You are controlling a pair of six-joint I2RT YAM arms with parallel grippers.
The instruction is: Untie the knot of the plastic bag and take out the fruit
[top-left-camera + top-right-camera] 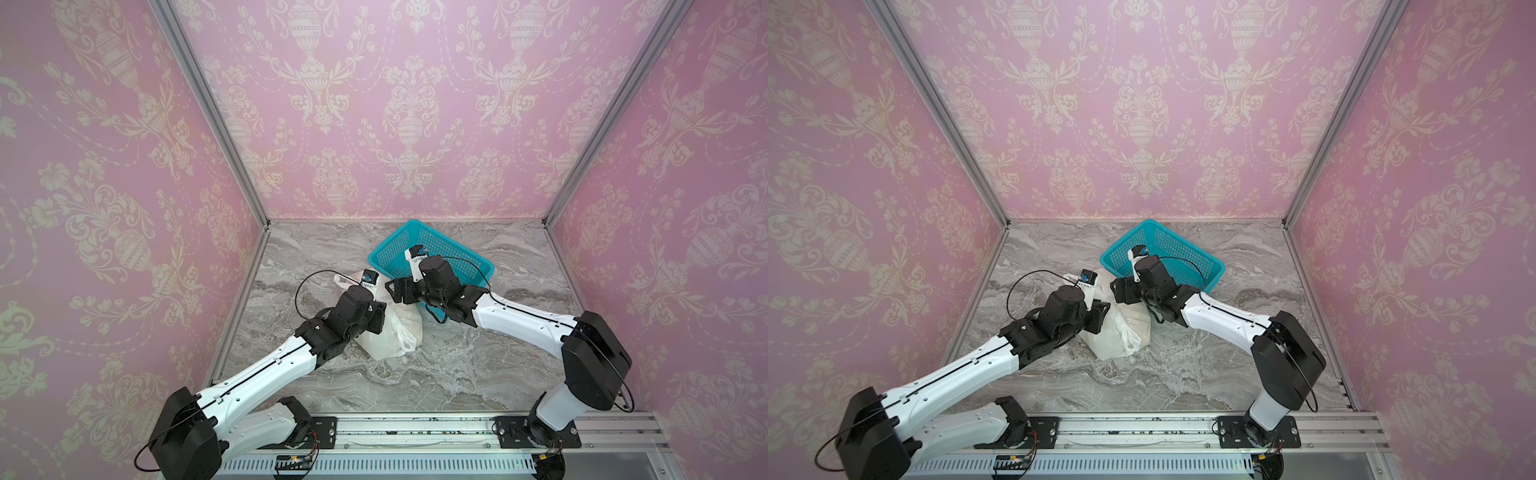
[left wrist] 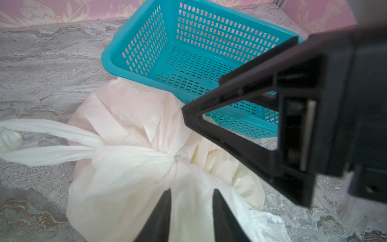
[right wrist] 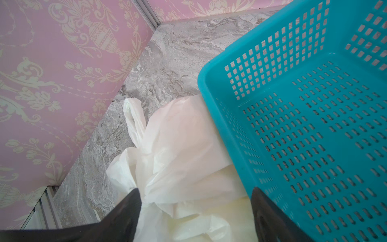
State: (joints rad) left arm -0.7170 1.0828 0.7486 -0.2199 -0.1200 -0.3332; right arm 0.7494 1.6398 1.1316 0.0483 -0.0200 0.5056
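— So, the left pincer [image 2: 191,189]: what has it got?
— Nothing that I can see. Its jaws stand partway apart, right over the bag [image 2: 125,188]. White plastic shows in the gap, but no fold looks pinched.
— And the knot [image 2: 175,158]?
— Just ahead of those tips, tied, with creases running into it. One loop [image 2: 52,142] trails from it along the table [image 2: 41,62], away from the right pincer [image 3: 194,188].
— How is that one?
— Spread wide, holding nothing. It hangs over the bag's other end, facing the left pincer. One finger [image 2: 230,125] has its tip at the plastic; I cannot tell whether it touches.
— The basket [image 3: 201,83]?
— Just beside the right pincer, beyond it as seen from the left pincer, with its rim touching the bag. In both top views the bag [image 1: 395,332] [image 1: 1117,336] lies between the two pincers.
— The fruit?
— Hidden inside the bag, beneath both pincers. Only a yellowish tint comes through.
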